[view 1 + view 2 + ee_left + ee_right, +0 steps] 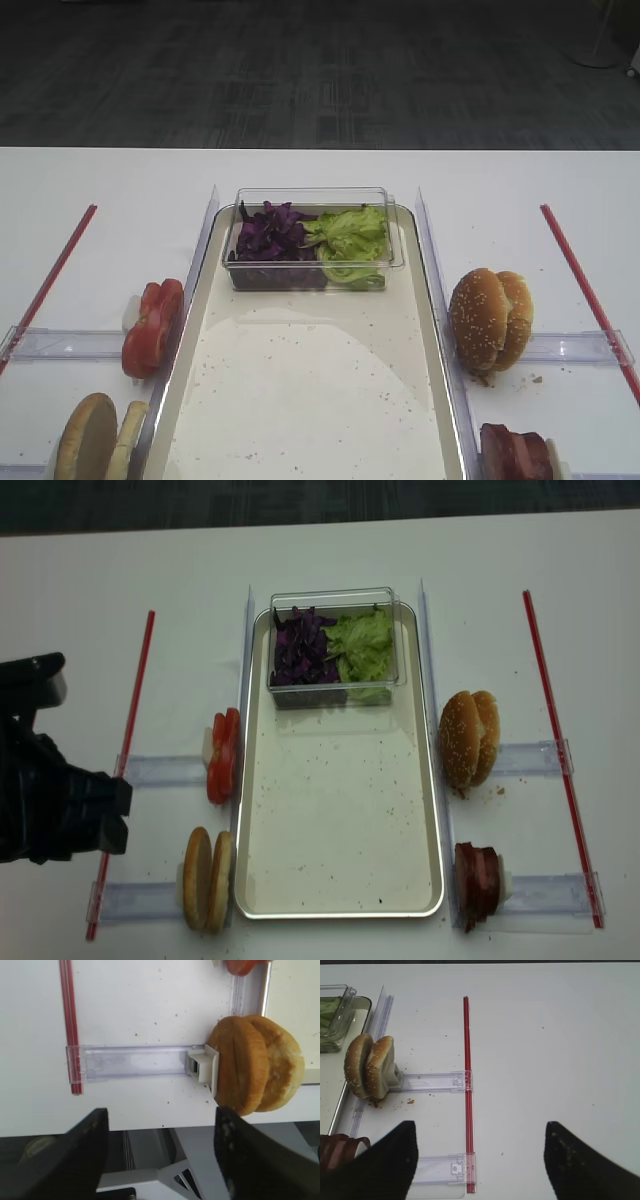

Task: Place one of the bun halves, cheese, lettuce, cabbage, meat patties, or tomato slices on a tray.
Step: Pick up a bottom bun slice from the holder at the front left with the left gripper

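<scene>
Waiting at the outset seems the fairest reading: the large rectangular cream-coloured tray [340, 880] with its raised rim and crumb specks holds only a small clear plastic tub [337, 645] at its upper end, and no ingredient lies on its bare floor.

In the left wrist view the left gripper [160, 1152] hangs with its two dark fingers [80, 1155] spread wide and nothing between them. Just above it in that frame stand the smooth golden-brown bun halves [255, 1070], unseeded, on edge at the end of a clear acrylic rack [135, 1060]; in the realsense overhead view they sit at lower left, just beside the tray's left rim. The right gripper [480, 1160] also stands spread and empty, low in its own wrist view, over white table.

The other ingredients are untouched: red tomato slices [222, 755] at middle left, dark purple shredded cabbage [300, 645] and light green frilly lettuce [362, 645] inside the tub, dark reddish-brown meat patties [478, 880] at lower right. A pair of sesame-seeded buns [468, 738] stands at middle right.

The next move probably calls for the left gripper to come down around one smooth bun half, close across its faces without dragging its neighbour, then carry it rightward over the rim.

No brand, label or legible writing shows in any view.
</scene>
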`<state>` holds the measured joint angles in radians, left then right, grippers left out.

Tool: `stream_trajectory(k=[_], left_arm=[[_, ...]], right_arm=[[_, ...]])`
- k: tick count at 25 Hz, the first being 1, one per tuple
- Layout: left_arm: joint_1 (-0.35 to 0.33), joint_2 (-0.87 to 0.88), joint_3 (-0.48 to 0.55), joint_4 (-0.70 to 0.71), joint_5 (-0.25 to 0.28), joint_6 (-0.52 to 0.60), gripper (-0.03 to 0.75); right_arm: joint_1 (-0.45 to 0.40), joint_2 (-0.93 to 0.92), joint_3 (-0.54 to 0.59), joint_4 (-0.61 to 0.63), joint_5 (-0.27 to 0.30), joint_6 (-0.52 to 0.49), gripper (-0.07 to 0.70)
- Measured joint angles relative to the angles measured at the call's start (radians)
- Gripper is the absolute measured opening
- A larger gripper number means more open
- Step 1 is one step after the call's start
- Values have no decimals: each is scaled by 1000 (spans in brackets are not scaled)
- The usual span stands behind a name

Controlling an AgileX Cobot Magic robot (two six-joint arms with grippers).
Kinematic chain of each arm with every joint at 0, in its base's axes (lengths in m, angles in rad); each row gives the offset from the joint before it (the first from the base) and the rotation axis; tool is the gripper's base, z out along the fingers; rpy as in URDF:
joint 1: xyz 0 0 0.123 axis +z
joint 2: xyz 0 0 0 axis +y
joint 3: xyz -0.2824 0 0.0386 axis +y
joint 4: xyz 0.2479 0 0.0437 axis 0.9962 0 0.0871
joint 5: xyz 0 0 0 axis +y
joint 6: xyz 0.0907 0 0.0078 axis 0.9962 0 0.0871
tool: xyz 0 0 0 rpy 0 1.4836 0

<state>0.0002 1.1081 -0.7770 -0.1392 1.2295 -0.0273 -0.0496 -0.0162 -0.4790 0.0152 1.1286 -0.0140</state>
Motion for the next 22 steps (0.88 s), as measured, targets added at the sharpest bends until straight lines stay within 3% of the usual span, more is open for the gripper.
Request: stream_trajectory(k=[16,22], left_arm=[[-2,0,0,-56,0,-30,419],[-104,0,0,-41,-2,-89,419]], right_arm=[[0,0,0,0,0,0,551],[0,0,0,0,0,0,551]])
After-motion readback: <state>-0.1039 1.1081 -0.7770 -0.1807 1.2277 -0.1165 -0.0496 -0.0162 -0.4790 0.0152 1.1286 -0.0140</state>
